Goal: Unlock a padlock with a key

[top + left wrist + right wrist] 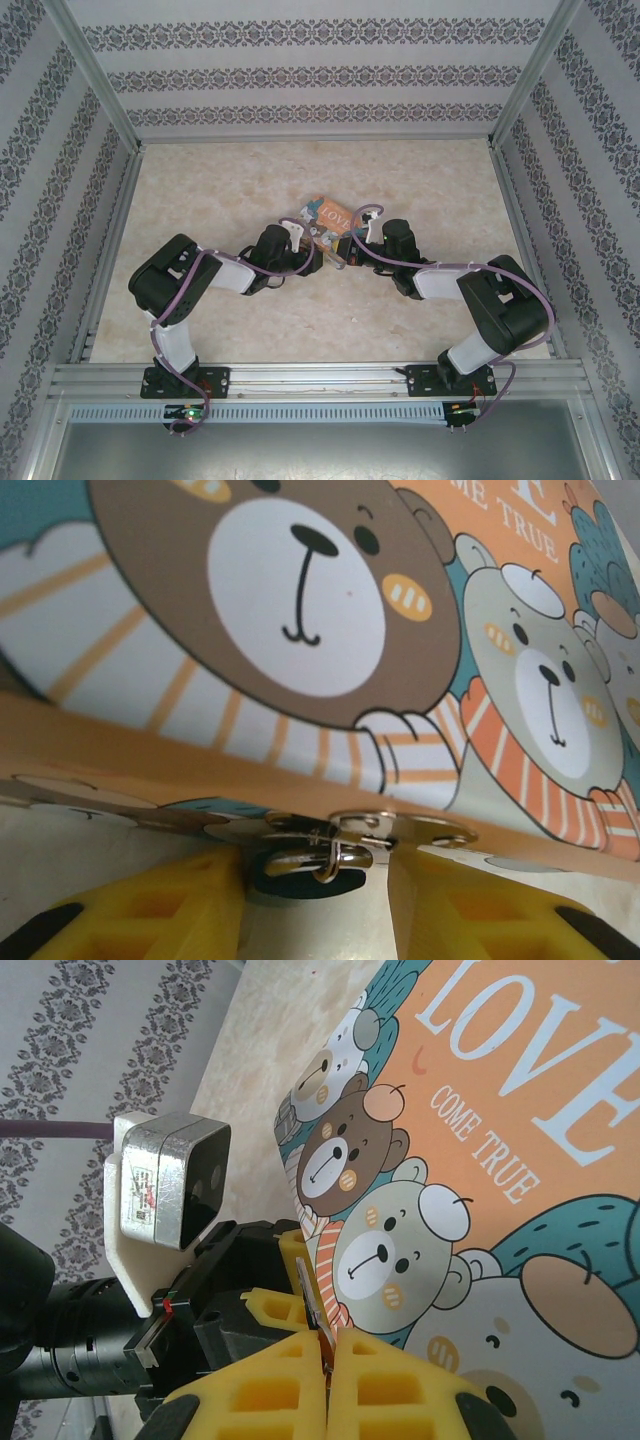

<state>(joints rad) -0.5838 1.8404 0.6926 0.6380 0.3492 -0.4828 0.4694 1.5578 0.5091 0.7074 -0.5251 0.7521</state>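
Left gripper (305, 240) comes at the orange box (325, 212) from the left side in my top view. Right gripper (347, 250) comes at it from the right. Both of them meet at the near edge of the box, close to each other. The box sits near the middle of the pale table (220, 190).

From the left wrist I look along the table, very close up. Big cartoon bears on the box fill the top. Under the box edge I see the padlock (300, 882), a little pale silver thing with shiny metal rings on top of it. It hangs right at the front edge of the box. My left yellow fingers (170, 910) stand apart, one on each side of the padlock. I cannot tell if they squeeze it or just sit beside it.

From the right wrist I see my right yellow fingers (400, 1390) pressed together. They pinch a thin flat metal piece that looks like the key (312, 1295). It pokes up toward the near edge of the box, just beside the left gripper
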